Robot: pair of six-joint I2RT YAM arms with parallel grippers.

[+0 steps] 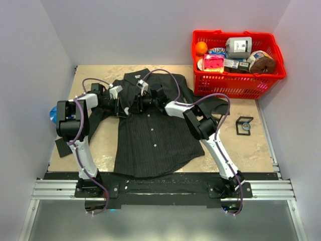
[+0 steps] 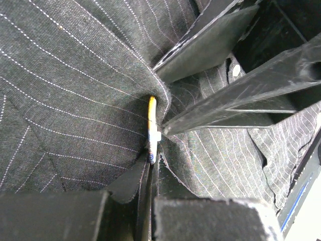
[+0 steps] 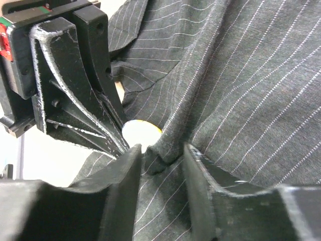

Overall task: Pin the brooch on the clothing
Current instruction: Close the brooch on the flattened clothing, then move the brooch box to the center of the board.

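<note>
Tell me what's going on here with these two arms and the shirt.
A dark pinstriped shirt lies spread on the table, with work going on at its chest. The left end effector is shut on a small round brooch, holding it against the cloth. The right end effector stands open around a raised fold of shirt right beside it. Whether the pin is through can't be seen.

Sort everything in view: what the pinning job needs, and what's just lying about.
Job: clothing, brooch, left gripper, right gripper.
Lying about: red basket, orange, black-framed item, blue object.
</note>
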